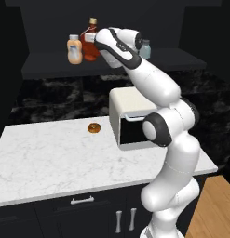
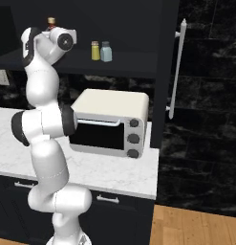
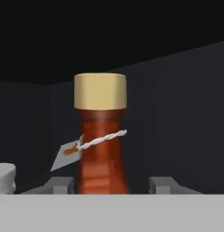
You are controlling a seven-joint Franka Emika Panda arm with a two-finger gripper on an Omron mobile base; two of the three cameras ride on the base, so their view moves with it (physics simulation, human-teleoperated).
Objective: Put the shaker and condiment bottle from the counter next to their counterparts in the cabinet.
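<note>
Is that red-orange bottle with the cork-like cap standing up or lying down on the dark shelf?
Upright. The red-orange faceted bottle stands with its tan cap on top, between the fingers, beside the peach-orange squeeze bottle.

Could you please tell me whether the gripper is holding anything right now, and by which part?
Nothing seems held: the gripper fingertips flank the condiment bottle low on its body, with gaps either side.
</note>
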